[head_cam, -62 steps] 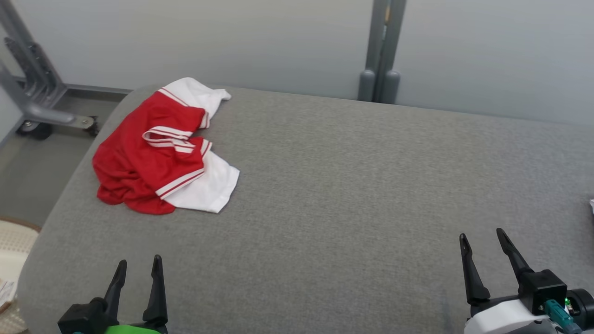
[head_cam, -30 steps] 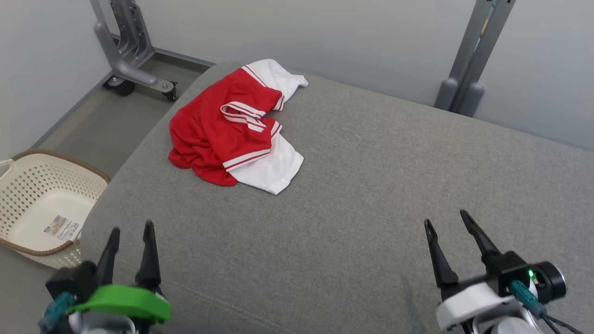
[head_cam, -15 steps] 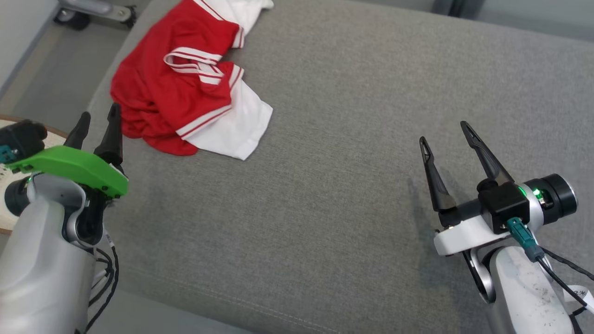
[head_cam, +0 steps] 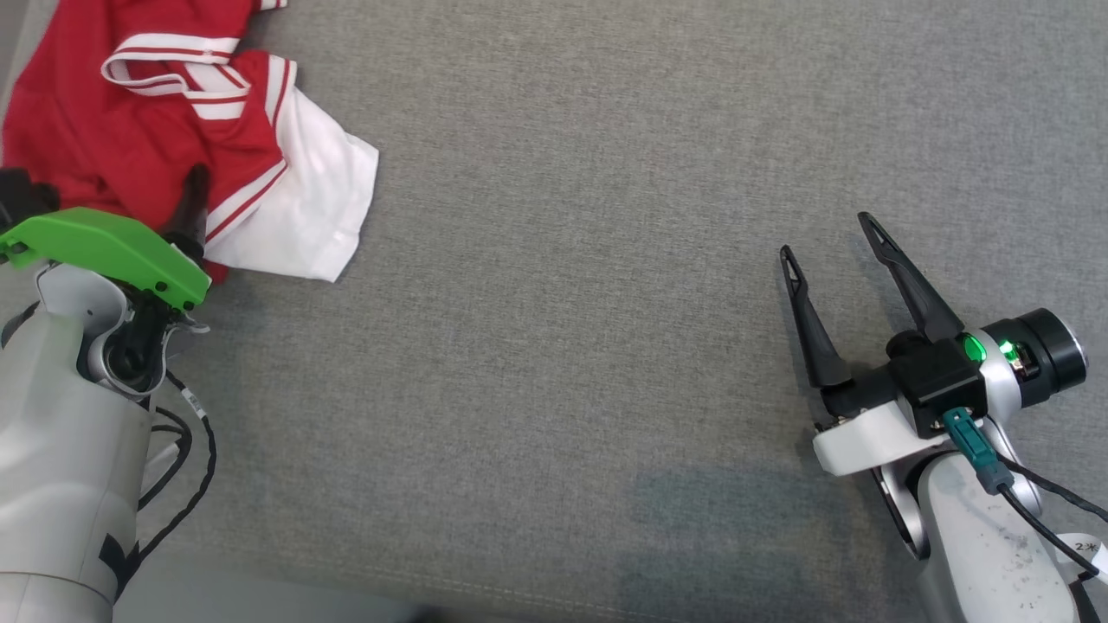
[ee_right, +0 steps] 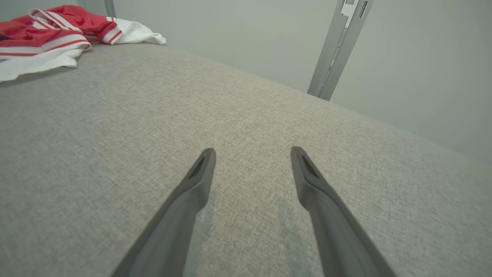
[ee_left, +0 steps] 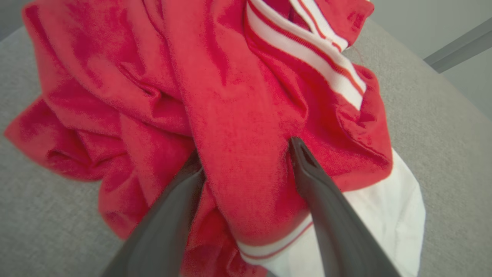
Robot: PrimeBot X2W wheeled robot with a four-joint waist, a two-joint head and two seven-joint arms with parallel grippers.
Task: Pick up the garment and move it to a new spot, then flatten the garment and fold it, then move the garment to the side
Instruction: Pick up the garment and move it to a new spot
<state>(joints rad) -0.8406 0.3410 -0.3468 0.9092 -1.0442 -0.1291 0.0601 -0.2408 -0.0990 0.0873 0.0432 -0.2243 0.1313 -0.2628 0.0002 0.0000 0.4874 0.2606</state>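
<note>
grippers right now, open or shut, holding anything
Left gripper: open, fingers either side of a red fold of the garment, not closed on it.
Right gripper: open, holding nothing.

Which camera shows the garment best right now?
Left wrist view: the garment is close up, a red fold between the left gripper's open fingers. Head view crops it at its edge; right wrist view shows it far off.
</note>
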